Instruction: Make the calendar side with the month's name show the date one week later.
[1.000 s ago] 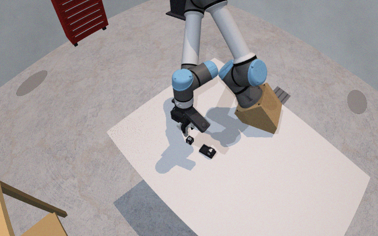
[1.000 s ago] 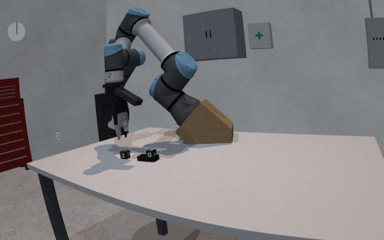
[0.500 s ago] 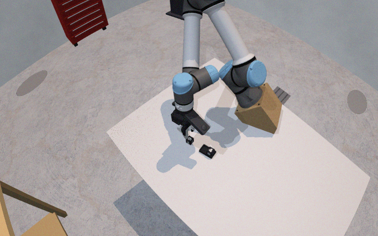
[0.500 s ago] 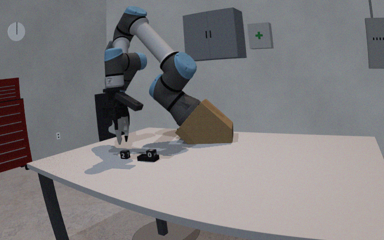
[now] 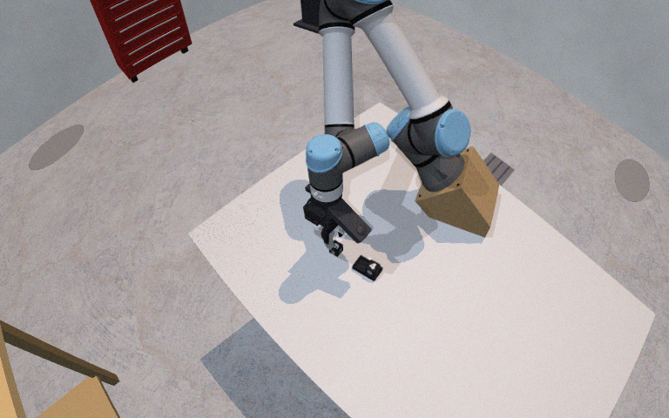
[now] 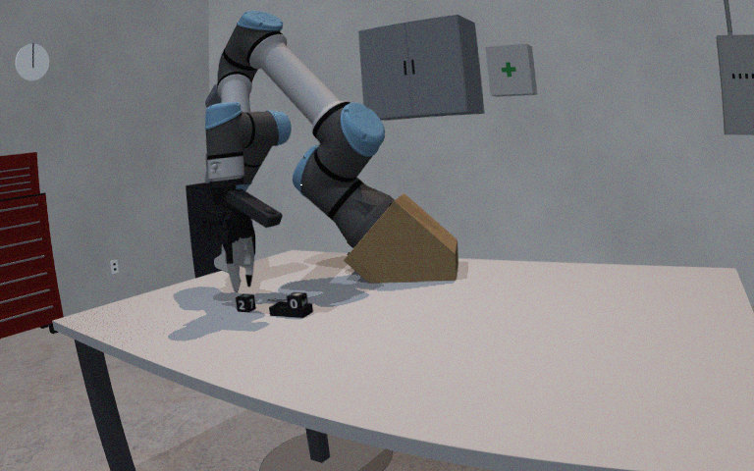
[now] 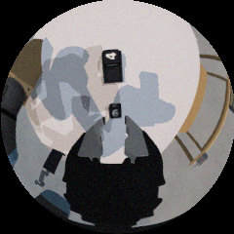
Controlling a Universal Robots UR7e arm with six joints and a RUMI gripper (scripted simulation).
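End effector: fingers [image 5: 327, 236] [image 6: 236, 278] part open with nothing between them, pointing down; the end effector [image 5: 333, 238] [image 6: 242, 287] [image 7: 114, 116] hangs just above and beside the loose cube.
Loose cube: the loose cube [image 5: 336, 247] [image 6: 244, 303] [image 7: 115, 111] sits flat on the desk [image 5: 493, 320] [image 6: 445, 343] [image 7: 151, 29], near the tray, a 2 on one side and a 6 or 9 on top.
Step in hand: probably picking up this cube. Centre the fingers over it, check that the gap clears both sides, lower straight, then close squarely on opposite faces; an off-centre tip could push or twist it.
Tray: the tray [image 5: 362, 266] [image 6: 282, 310] [image 7: 112, 75] lies on the desk, one end vacant.
Seated cube: the seated cube [image 5: 374, 266] [image 6: 296, 300] [image 7: 111, 57] fills the other end, 4 up, 0 on a side.
Month side: cannot be read; settle the target digits before turning anything.

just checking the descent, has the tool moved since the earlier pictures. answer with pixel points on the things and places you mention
Yes: the tool [image 5: 332, 239] [image 6: 242, 287] [image 7: 114, 116] has come down, its tips now nearer the table [image 5: 443, 320] [image 6: 445, 343] [image 7: 156, 34] in the exterior view.
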